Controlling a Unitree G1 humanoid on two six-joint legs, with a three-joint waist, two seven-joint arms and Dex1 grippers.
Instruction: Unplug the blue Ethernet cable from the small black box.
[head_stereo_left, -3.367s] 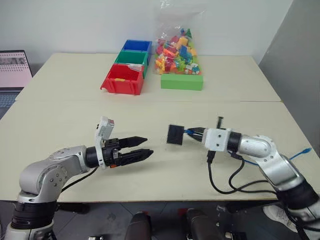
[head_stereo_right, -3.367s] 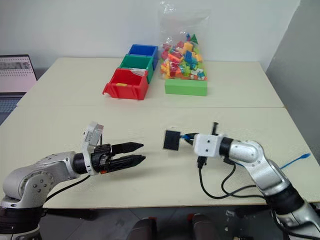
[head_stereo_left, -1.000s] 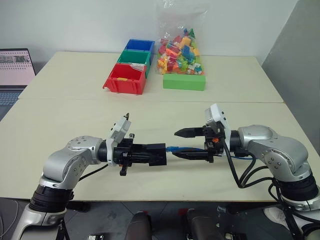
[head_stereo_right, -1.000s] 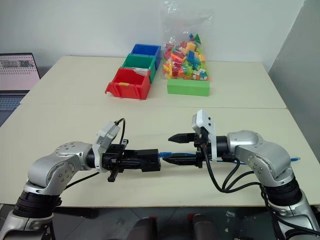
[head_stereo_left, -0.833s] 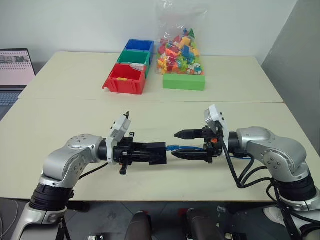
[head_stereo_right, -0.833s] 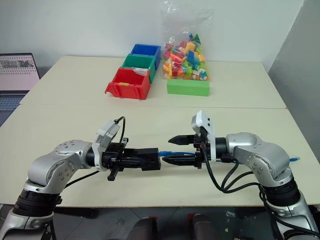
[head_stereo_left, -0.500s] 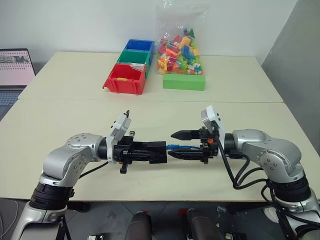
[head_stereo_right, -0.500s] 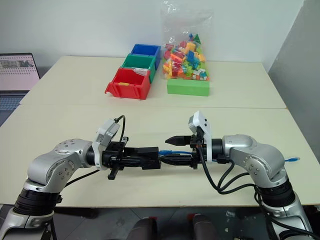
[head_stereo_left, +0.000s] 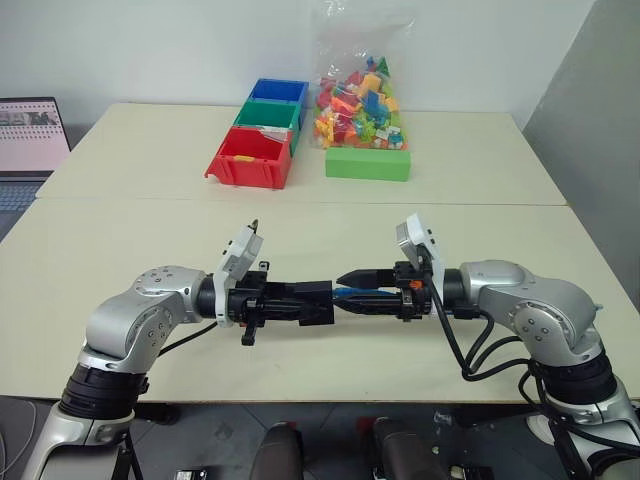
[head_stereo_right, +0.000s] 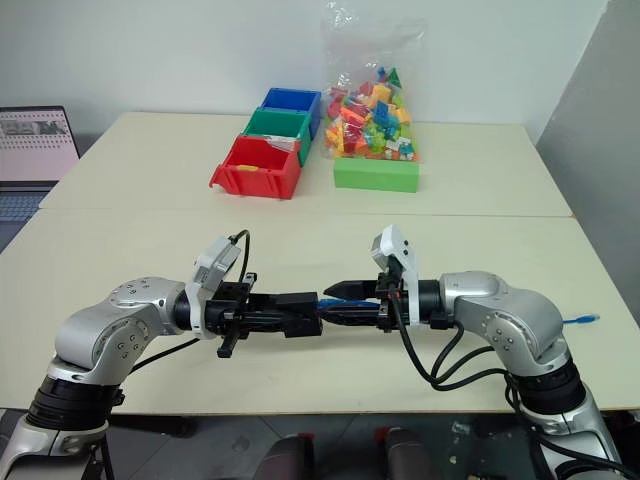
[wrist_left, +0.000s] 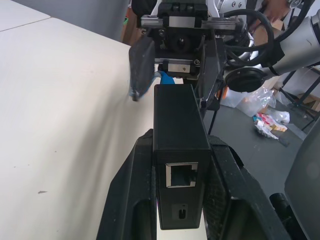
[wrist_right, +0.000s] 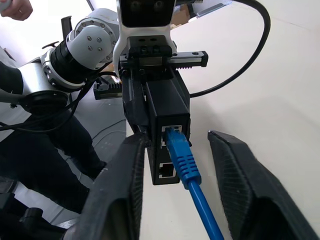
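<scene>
Above the near middle of the desk (head_stereo_left: 120, 210), the left gripper (head_stereo_left: 300, 301) pinches the small black box (head_stereo_left: 314, 300), its jaws pressed on both flanks. The right gripper (wrist_right: 175, 165) faces it — jaws spread either side of the blue Ethernet cable (wrist_right: 182, 160), still plugged in. Both arms reach inward, nearly level. Next, likely: clamp the plug, pull right.
</scene>
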